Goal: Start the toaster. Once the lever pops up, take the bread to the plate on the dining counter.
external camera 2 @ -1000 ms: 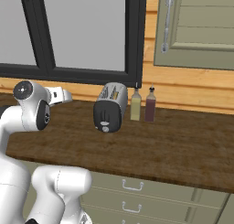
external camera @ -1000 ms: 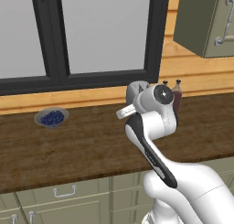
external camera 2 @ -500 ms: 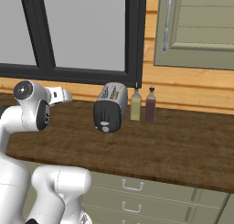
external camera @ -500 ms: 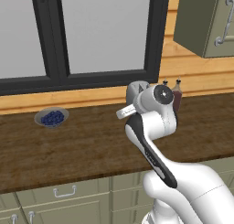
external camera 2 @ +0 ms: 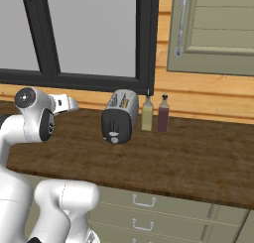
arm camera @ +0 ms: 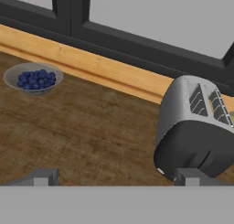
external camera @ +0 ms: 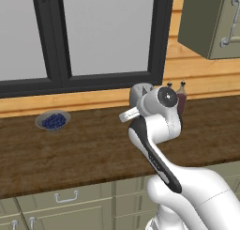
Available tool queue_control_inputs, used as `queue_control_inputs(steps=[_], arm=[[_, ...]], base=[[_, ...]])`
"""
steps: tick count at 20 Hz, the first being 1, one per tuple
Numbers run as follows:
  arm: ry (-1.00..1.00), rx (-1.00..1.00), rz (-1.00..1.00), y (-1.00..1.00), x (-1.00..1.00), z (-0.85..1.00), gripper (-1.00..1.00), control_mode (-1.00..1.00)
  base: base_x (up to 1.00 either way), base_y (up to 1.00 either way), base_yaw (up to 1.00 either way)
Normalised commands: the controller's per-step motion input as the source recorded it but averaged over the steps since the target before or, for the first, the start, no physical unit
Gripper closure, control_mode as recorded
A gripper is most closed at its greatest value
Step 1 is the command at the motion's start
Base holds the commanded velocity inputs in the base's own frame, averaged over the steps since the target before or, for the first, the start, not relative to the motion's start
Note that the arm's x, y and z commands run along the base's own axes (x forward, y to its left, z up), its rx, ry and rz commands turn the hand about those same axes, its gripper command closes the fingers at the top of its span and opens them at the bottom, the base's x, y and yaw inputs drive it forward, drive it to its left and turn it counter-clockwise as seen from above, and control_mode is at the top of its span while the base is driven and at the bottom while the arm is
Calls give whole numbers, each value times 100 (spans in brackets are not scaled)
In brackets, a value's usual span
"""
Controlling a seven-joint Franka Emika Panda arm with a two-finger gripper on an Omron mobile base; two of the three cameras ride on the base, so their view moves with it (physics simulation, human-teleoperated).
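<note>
One toaster [external camera 2: 119, 116] at middle of right base view, standing on dark wood counter [external camera 2: 198, 157] under window [external camera 2: 89, 33], black end panel facing camera. Also at right of hand view, slots on top visible; cannot tell if bread is inside. Two bottles [external camera 2: 155, 114] just beside it, toward right of frame. Bowl of blue berries [arm camera: 33, 78] at upper left of hand view, well apart from toaster. Gripper [arm camera: 116, 176] at bottom of hand view, fingers [arm camera: 43, 177] spread wide, holding nothing, short of toaster. Judged: nothing done yet; lever press, bread removal and carrying to plate all remaining.
</note>
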Motion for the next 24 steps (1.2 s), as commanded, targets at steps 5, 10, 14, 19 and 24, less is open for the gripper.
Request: queue_control_inputs(steps=[5,10,14,19,24], arm=[[0,0,0,0,0,0,-100,-100],[0,0,0,0,0,0,-100,-100],[0,0,0,0,0,0,-100,-100],[0,0,0,0,0,0,-100,-100],[0,0,0,0,0,0,-100,-100]], base=[[0,0,0],[0,0,0],[0,0,0],[0,0,0],[0,0,0]])
